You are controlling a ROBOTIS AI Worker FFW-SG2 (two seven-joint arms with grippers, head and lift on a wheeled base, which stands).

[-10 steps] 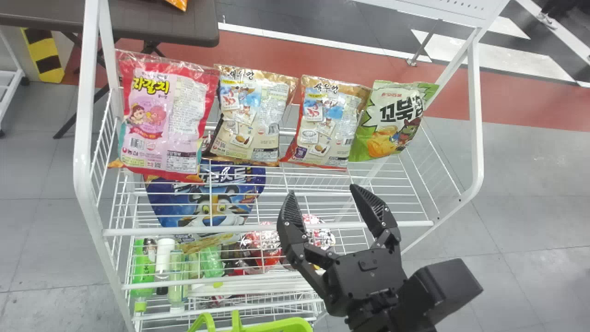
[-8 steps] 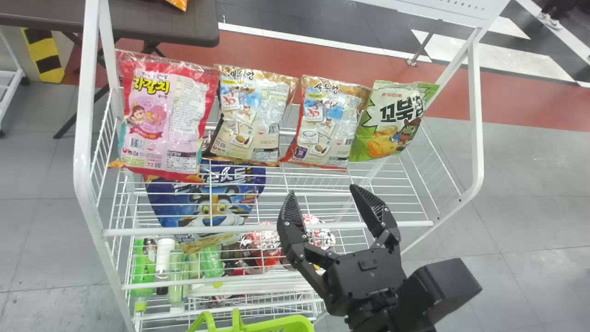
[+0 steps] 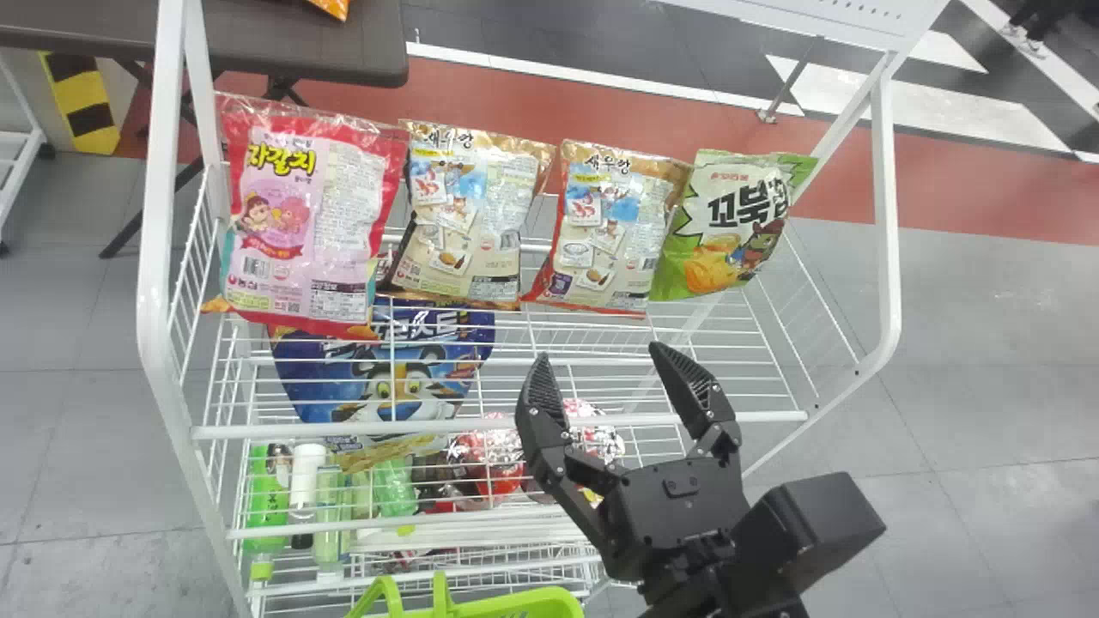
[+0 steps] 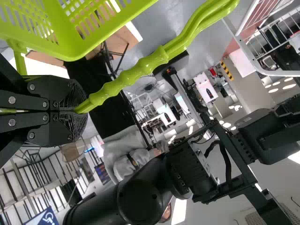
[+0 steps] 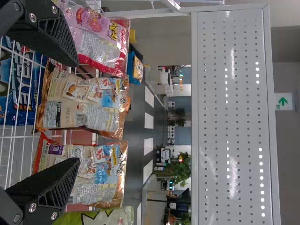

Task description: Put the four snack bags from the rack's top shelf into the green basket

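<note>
My right gripper (image 3: 605, 356) stands open above the front rail of the rack's top shelf, nothing between its fingers. Behind it lean the pink bag (image 3: 300, 223), two beige bags (image 3: 468, 223) (image 3: 614, 232) and the green bag (image 3: 725, 227), side by side. In the right wrist view the right gripper (image 5: 75, 112) has its fingers apart before the beige bags (image 5: 84, 103) (image 5: 101, 164). The green basket (image 3: 498, 605) shows at the head view's bottom edge. In the left wrist view my left gripper (image 4: 77, 110) is shut on the handle of the basket (image 4: 70, 42).
The white rack's side posts (image 3: 154, 300) (image 3: 889, 215) and front rail (image 3: 343, 429) frame the shelf. A blue bag (image 3: 386, 369), bottles (image 3: 302, 489) and red packs (image 3: 489, 459) lie lower down. A dark table (image 3: 300, 43) stands behind left.
My right gripper's body and wrist have shifted very slightly left and up; its fingers remain apart. The bags have kept their places.
</note>
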